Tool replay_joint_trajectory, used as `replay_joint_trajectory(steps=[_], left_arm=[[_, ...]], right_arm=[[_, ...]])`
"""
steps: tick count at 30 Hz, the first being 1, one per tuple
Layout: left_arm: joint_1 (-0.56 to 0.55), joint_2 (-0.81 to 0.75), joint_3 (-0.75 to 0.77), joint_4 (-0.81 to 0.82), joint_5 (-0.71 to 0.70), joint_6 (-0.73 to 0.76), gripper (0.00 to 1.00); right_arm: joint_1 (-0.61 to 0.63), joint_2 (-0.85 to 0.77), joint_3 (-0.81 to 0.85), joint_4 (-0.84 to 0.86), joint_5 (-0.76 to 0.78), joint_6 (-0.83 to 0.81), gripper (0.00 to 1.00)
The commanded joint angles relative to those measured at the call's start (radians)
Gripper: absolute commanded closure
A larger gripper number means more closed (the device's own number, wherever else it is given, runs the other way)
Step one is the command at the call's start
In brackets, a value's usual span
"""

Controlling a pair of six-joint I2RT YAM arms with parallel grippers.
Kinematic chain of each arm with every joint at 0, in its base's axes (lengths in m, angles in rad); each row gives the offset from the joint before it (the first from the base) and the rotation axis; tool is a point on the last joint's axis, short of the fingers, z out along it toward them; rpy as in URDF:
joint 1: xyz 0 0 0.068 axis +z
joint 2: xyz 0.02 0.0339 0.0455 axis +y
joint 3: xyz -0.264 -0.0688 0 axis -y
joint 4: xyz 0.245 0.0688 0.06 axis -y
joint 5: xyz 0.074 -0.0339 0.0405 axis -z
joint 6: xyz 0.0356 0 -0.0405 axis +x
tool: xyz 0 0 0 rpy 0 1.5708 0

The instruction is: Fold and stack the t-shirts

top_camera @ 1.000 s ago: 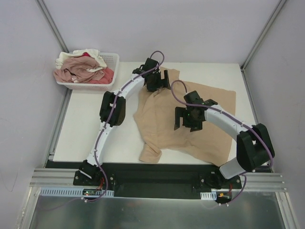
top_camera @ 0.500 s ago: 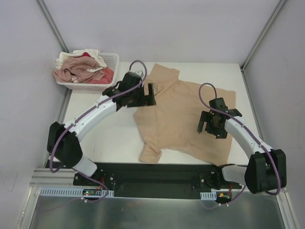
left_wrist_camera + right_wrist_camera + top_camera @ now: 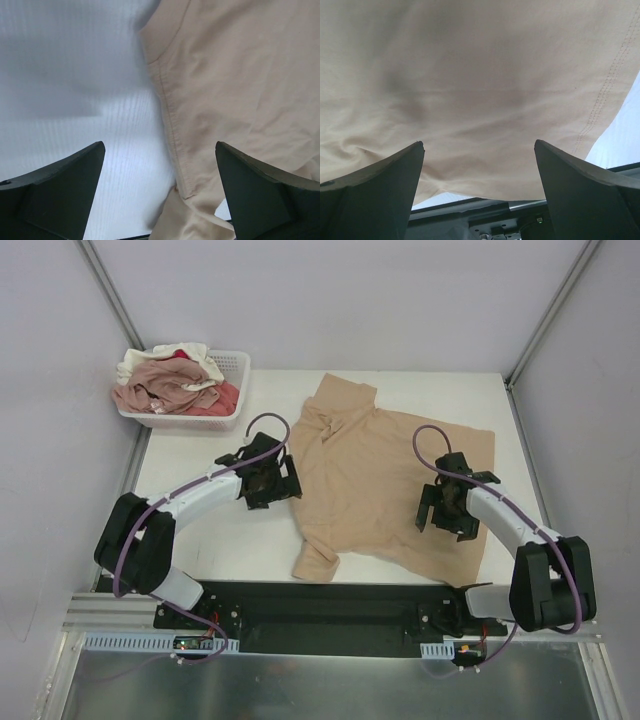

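Top external view shows the tan t-shirt (image 3: 370, 470) lying spread out on the white desk (image 3: 200, 530). The left tool (image 3: 272, 480) hangs wide open over the shirt's left edge and holds nothing. The right tool (image 3: 445, 510) is wide open too, empty, above the shirt's right side. Other t-shirts (image 3: 165, 390) sit piled in the basket (image 3: 238, 365) at the far left corner

Tan t-shirt (image 3: 385, 485) spread flat; other t-shirts (image 3: 170, 385) heaped far-left.

Spread t-shirt (image 3: 370, 475) on table (image 3: 195, 540), centre-right; basket (image 3: 238, 362) at table's far-left corner; heaped t-shirts (image 3: 165, 385) in basket.
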Motion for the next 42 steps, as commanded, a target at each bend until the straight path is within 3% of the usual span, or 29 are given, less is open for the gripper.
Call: replay_joint_trajectory(steps=[1,4,5,7,8,11,12,21,29,31,32,34,35,36,37,42], left_arm=[[-0.004,0.051,0.012,0.087,0.082,-0.06,0.1],[-0.004,0.105,0.021,0.103,0.116,-0.074,0.18],[-0.004,0.117,0.023,0.116,0.121,-0.077,0.32],[-0.004,0.143,0.037,0.123,0.136,-0.078,0.51],[-0.004,0.15,0.04,0.123,0.136,-0.075,0.7],[-0.001,0.147,0.037,0.123,0.103,-0.074,0.95],[0.002,0.13,0.031,0.121,0.095,-0.075,1.0],[0.178,-0.013,-0.095,0.106,-0.005,0.004,1.0],[0.316,0.021,-0.071,0.061,-0.011,0.161,0.98],[0.341,0.048,-0.045,0.043,-0.038,0.184,0.91],[0.35,0.054,-0.037,0.035,-0.048,0.187,0.77],[0.369,0.067,-0.007,0.026,-0.057,0.204,0.67],[0.37,0.071,0.009,0.023,-0.057,0.211,0.57],[0.37,0.076,0.026,0.017,-0.051,0.218,0.39],[0.37,0.079,0.056,0.015,-0.033,0.224,0.32],[0.326,-0.023,0.054,0.012,0.128,0.193,0.2]], right_arm=[[-0.005,0.018,-0.004,0.01,0.021,0.011,0.03],[-0.005,0.018,-0.006,0.011,0.024,0.009,0.03],[-0.005,0.021,-0.007,0.01,0.027,0.011,0.03],[-0.006,0.021,-0.009,0.01,0.041,0.014,0.03],[-0.006,0.024,-0.009,0.008,0.046,0.012,0.03],[-0.012,0.034,-0.009,0.001,0.057,0.011,0.03],[-0.017,0.038,-0.009,-0.004,0.058,0.011,0.03],[-0.057,0.086,0.008,-0.016,0.087,-0.008,0.03],[-0.068,0.152,0.06,-0.029,0.089,-0.021,0.03],[-0.068,0.156,0.074,-0.03,0.086,-0.029,0.03],[-0.069,0.155,0.086,-0.035,0.086,-0.029,0.03],[-0.068,0.15,0.094,-0.035,0.08,-0.044,0.03],[-0.068,0.147,0.1,-0.035,0.077,-0.052,0.03],[-0.068,0.146,0.111,-0.035,0.07,-0.058,0.03],[-0.066,0.139,0.115,-0.035,0.064,-0.074,0.03],[-0.034,0.077,0.125,-0.029,0.052,-0.083,0.03]])
